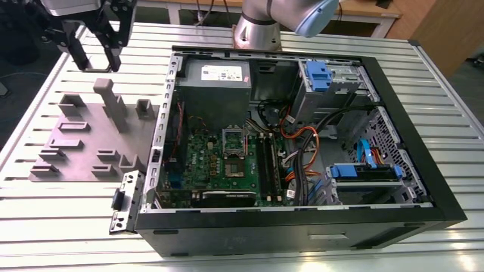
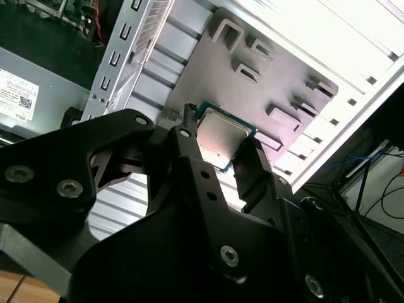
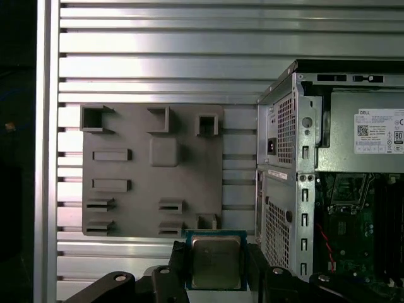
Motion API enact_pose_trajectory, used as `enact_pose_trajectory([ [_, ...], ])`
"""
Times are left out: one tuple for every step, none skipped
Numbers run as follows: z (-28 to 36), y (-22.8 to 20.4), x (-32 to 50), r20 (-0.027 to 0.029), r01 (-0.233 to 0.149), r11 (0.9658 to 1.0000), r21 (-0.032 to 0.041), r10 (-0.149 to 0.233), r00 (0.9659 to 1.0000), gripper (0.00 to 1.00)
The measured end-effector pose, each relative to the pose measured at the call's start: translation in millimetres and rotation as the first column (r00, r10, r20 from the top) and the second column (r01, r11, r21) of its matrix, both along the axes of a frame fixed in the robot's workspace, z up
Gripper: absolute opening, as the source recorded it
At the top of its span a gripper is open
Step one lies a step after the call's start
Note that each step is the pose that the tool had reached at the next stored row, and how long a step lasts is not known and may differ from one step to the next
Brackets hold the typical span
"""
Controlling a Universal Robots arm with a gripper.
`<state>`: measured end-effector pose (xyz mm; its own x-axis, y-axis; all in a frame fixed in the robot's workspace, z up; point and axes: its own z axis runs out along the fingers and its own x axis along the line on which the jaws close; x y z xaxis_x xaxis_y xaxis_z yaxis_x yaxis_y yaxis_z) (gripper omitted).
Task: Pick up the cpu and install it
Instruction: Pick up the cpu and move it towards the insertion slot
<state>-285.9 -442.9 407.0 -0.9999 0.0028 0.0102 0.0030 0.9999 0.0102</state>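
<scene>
Pincer: my gripper (image 1: 98, 61) is clamped narrow on the cpu (image 3: 216, 262), pinching two opposite edges, I judge to spare its contacts.
Cpu place: between the fingertips, above the grey fixture plate (image 3: 142, 189), with the computer case (image 3: 278, 158) alongside.
Facing: held level, metal lid toward the wrist cameras; square, no long axis.
</scene>
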Motion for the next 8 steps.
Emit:
enact_pose_trajectory([
  [0.0,0.0,1.7,0.0000,0.000,1.0000,0.0000,0.000,1.0000,0.47],
  [0.0,0.0,3.3,0.0000,0.000,1.0000,-0.0001,0.000,1.0000,0.47],
  [0.0,0.0,4.9,-0.0001,0.000,1.0000,-0.0001,0.000,1.0000,0.47],
  [0.0,0.0,6.5,0.0000,0.000,1.0000,-0.0001,0.000,1.0000,0.47],
  [0.1,0.0,8.2,-0.0001,0.000,1.0000,-0.0001,0.000,1.0000,0.47],
  [0.0,0.0,9.9,0.0000,0.000,1.0000,-0.0001,0.000,1.0000,0.47],
  [0.0,0.0,11.7,-0.0001,0.000,1.0000,0.0000,0.000,1.0000,0.47],
  [0.0,0.0,13.3,-0.0001,0.000,1.0000,-0.0001,0.000,1.0000,0.47],
])
